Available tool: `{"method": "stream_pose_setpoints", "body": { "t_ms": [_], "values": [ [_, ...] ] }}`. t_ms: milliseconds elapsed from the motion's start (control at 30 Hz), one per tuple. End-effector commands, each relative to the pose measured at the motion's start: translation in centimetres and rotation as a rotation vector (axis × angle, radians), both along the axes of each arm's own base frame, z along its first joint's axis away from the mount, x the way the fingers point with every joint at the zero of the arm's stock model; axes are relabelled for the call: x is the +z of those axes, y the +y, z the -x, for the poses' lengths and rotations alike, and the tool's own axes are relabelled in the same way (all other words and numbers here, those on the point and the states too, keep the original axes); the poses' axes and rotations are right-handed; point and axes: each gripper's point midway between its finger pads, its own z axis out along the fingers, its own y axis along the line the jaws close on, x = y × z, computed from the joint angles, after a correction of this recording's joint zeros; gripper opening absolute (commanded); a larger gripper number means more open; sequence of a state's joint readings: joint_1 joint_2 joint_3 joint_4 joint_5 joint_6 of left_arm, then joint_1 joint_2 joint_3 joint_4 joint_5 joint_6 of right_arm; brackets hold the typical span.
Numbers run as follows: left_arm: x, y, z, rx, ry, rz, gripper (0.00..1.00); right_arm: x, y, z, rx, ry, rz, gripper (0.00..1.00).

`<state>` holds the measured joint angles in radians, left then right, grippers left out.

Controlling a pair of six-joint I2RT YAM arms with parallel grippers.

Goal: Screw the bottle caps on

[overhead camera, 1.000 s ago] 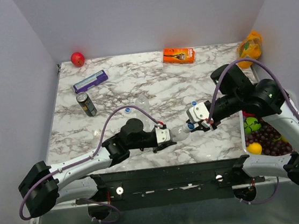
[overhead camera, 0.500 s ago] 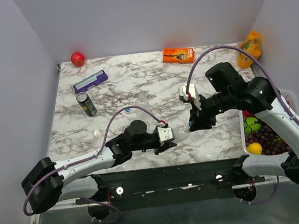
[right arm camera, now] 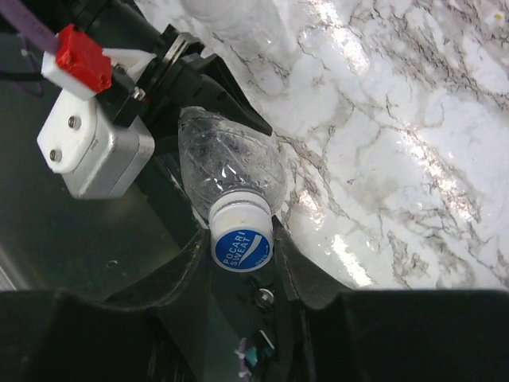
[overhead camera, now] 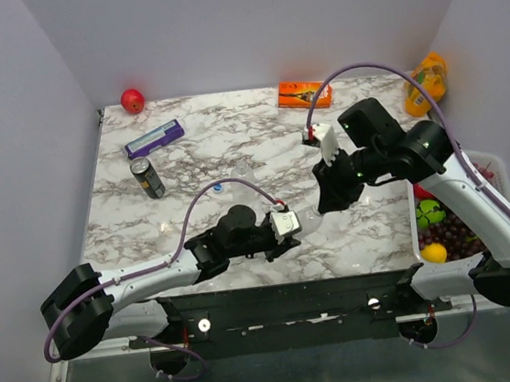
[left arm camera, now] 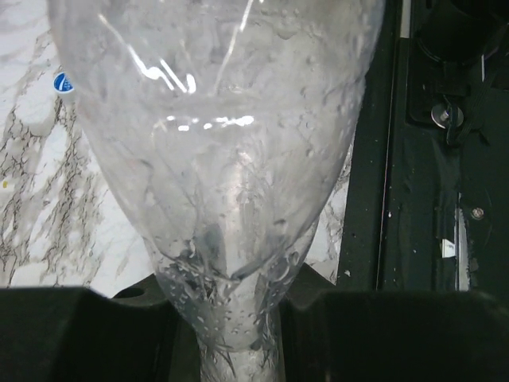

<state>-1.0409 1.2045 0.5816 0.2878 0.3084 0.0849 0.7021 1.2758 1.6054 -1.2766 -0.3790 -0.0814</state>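
The bottle [right arm camera: 231,163] sits near the bench's [overhead camera: 231,138] front edge, pinched in your left pincer [left arm camera: 238,326], with a blue cap [right arm camera: 242,247] seated on its neck. Your right pincer [right arm camera: 242,267] brackets that cap; whether it grips, I cannot tell. You look mid-screwing: next, clamp the cap squarely and twist it tight. The basket [overhead camera: 499,163] at right holds grapes [overhead camera: 458,232] and a yellow fruit [overhead camera: 433,252].

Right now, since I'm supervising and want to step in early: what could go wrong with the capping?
1. The left gripper pinches the thin clear bottle, which looks squashed there; it may buckle or spin once the cap is twisted.
2. The cap sits between the fingers of the right gripper, but its seating on the threads is hidden, so it could cross-thread.
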Motion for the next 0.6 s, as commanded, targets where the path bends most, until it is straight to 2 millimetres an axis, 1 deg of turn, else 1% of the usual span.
{"method": "stream_pose_setpoints", "body": {
  "t_ms": [0,67,133,167,233,333,367,467,567],
  "values": [
    [11.7,-2.9,-1.9,0.036,-0.146,0.319,0.00,0.4,1.7,-0.6,-0.106,0.136,-0.039,0.01],
    [10.9,-2.9,-1.9,0.038,-0.131,0.295,0.00,1.0,2.4,-1.2,-0.113,0.160,-0.068,0.03],
    [10.2,-2.7,-1.9,0.049,-0.114,0.282,0.00,1.7,2.5,-2.2,-0.127,0.147,-0.085,0.03],
    [9.6,-2.6,-1.9,0.055,-0.104,0.271,0.00,1.9,2.5,-2.5,-0.123,0.133,-0.085,0.03],
    [9.0,-2.4,-2.0,0.068,-0.090,0.259,0.00,2.3,2.5,-2.8,-0.122,0.108,-0.088,0.05],
    [8.5,-2.3,-2.2,0.089,-0.072,0.243,0.00,2.7,2.3,-2.8,-0.116,0.083,-0.091,0.09],
    [8.5,-2.3,-2.2,0.101,-0.041,0.249,0.00,2.9,2.1,-2.6,-0.113,0.074,-0.094,0.10],
    [8.1,-2.2,-2.7,0.136,-0.027,0.236,0.00,3.2,1.7,-2.8,-0.112,0.039,-0.085,0.16],
    [7.5,-2.1,-2.7,0.147,-0.011,0.222,0.00,4.2,1.5,-3.0,-0.104,-0.006,-0.096,0.27]
  ]
}}
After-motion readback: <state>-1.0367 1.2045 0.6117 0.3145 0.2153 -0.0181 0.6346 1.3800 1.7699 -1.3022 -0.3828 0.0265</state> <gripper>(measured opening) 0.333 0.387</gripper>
